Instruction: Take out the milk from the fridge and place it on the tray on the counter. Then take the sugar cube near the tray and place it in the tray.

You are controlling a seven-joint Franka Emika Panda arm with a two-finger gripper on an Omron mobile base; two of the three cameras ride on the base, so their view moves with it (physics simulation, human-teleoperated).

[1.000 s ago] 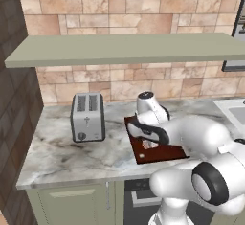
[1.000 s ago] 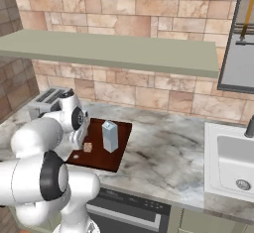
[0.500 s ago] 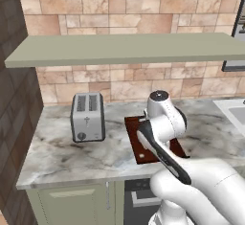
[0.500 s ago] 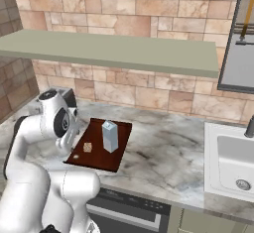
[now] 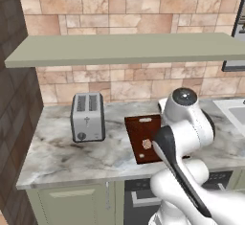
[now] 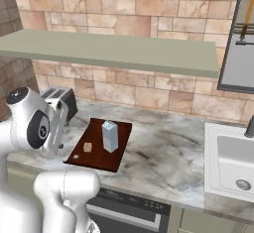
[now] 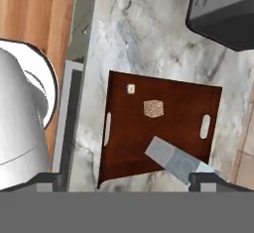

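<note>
Three items on tray (image 6: 115, 158): milk (image 6: 109, 136), sugar cube (image 6: 88, 147), small whitish block

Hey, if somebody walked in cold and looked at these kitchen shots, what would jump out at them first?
Probably the dark red-brown tray on the marble counter, with the pale milk carton standing upright on it and the tiny sugar cube lying beside the carton, apart from it. Next, the big white robot arm looming in front, and the silver toaster left of the tray.
</note>
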